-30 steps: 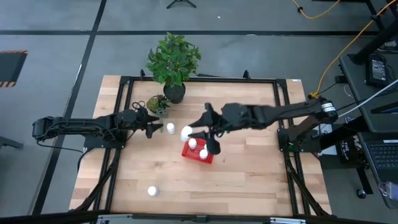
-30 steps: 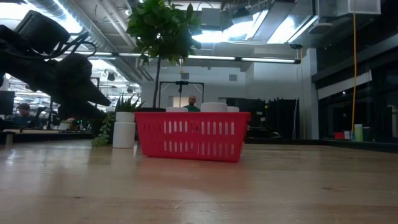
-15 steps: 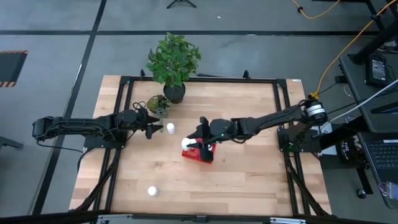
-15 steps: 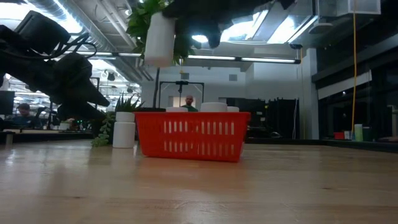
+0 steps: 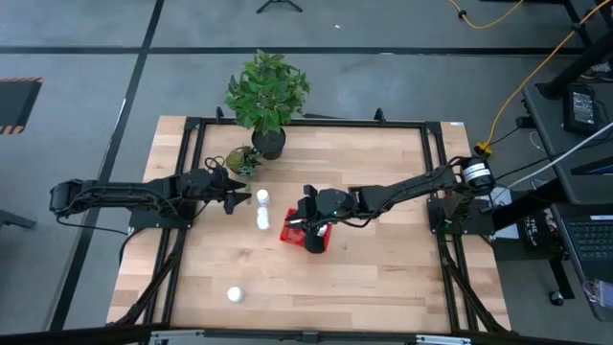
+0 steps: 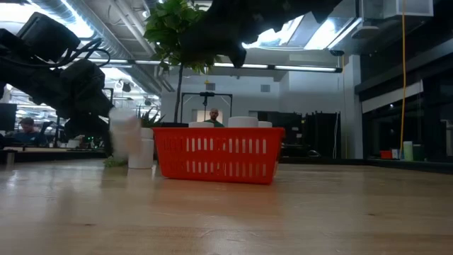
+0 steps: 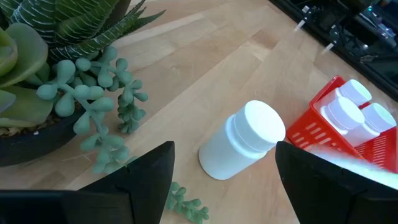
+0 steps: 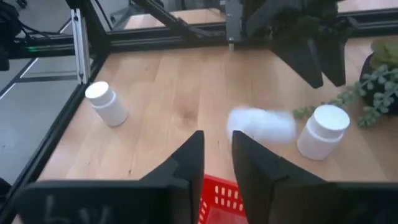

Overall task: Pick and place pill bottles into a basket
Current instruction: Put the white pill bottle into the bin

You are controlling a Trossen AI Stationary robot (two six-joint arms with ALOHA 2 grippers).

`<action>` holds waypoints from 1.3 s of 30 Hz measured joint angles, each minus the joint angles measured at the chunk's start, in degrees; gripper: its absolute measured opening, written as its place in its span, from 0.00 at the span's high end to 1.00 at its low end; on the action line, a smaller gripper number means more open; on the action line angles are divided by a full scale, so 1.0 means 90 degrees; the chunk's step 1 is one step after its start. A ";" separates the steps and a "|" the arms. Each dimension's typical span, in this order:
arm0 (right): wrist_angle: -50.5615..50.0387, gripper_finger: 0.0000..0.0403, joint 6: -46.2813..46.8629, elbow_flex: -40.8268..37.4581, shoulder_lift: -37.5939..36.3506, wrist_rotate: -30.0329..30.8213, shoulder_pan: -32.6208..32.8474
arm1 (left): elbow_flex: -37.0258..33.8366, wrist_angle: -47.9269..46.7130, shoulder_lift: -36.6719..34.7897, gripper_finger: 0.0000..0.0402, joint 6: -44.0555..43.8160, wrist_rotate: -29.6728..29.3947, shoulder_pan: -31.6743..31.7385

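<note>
Right gripper (image 5: 313, 230) over basket (image 5: 305, 237), fingers nearly together, holding nothing. Loose pill bottle (image 5: 262, 218) is in mid-air beyond it, above the table. Risk: rolls off, out of reach.

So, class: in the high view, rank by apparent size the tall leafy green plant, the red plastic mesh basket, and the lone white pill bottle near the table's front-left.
1. Tall leafy green plant, largest.
2. Red plastic mesh basket, partly covered by the right arm.
3. Lone white pill bottle, clearly smallest.
</note>
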 joint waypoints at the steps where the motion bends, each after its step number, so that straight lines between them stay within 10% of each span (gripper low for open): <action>1: -0.0017 0.82 0.0014 0.0000 0.0000 -0.0002 0.0000 | 0.0000 0.0000 0.0002 0.32 0.0000 0.0002 -0.0002; 26: 0.0389 0.73 0.0657 0.0178 -0.0072 -0.1344 -0.0761 | 0.0095 0.0078 -0.0018 0.32 0.0695 0.0994 0.0000; 33: 0.0368 0.73 0.0578 0.0450 -0.0124 -0.1344 -0.0851 | 0.1383 -0.0285 -0.0039 0.32 0.1452 0.2242 0.0000; 39: 0.0329 0.73 0.0345 0.0611 -0.0124 -0.1349 -0.0815 | 0.3206 -0.2965 0.0299 0.31 0.2210 0.3489 -0.0002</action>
